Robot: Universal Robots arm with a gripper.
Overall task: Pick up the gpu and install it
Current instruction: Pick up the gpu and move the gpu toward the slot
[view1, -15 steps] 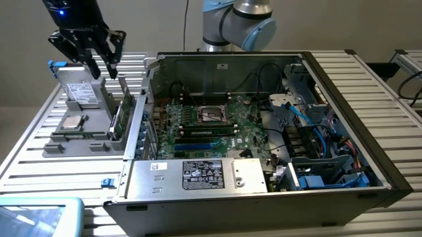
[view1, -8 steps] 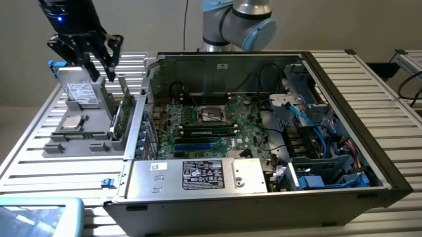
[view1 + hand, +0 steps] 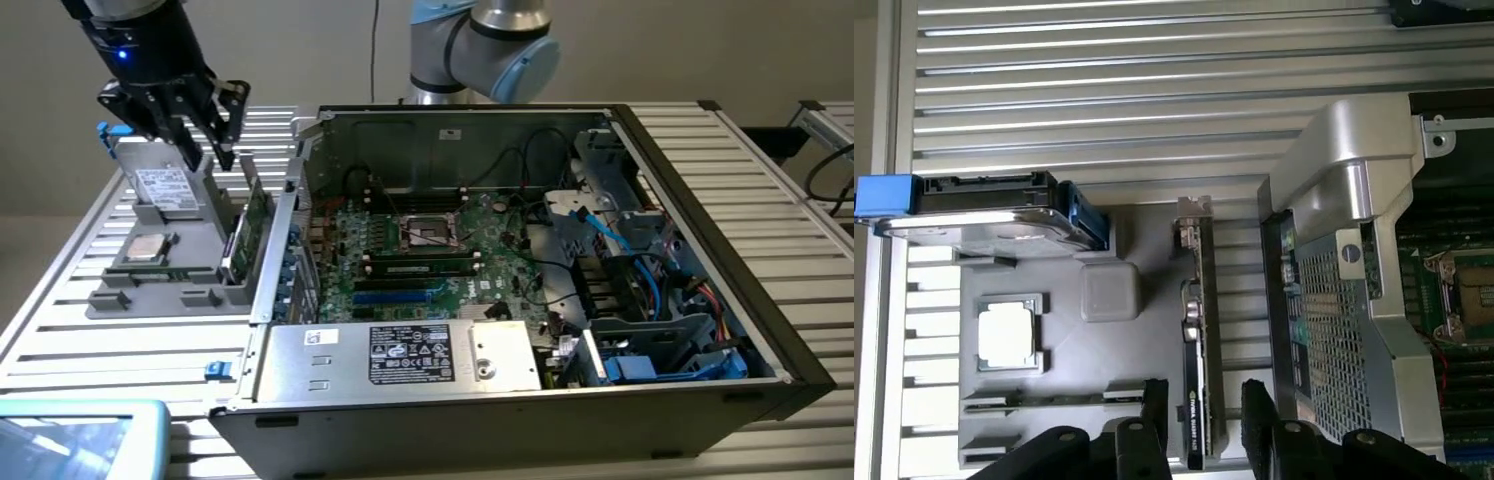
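The gpu (image 3: 1199, 330) is stood on its long edge in a slot of the grey holder tray (image 3: 1124, 360), which is laid on the slatted surface (image 3: 1104, 80) just beside the open computer case (image 3: 400, 125), on the exterior view's left. The card appears to be kept upright so that its thin body is presented to a pinch from above, with the silver bracket (image 3: 1194, 210) carried at one end. In the wrist view the claw (image 3: 1204, 390) is seen released, with one finger (image 3: 1154, 400) to each side of the card's upper edge and a gap left on both sides; nothing is gripped. In the exterior view the claw (image 3: 214, 150) is held above the tray, over the card (image 3: 246, 228), and whether the fingertips have reached the level of the card's edge cannot be told. The hard drive (image 3: 167, 190) is also slotted on edge in the tray and the processor chip (image 3: 144, 248) is laid flat, each in its own recess. The case is laid on its side with the motherboard (image 3: 427, 250) facing up, presumably so that a card can be seated from above. The pick-up is judged not yet made.
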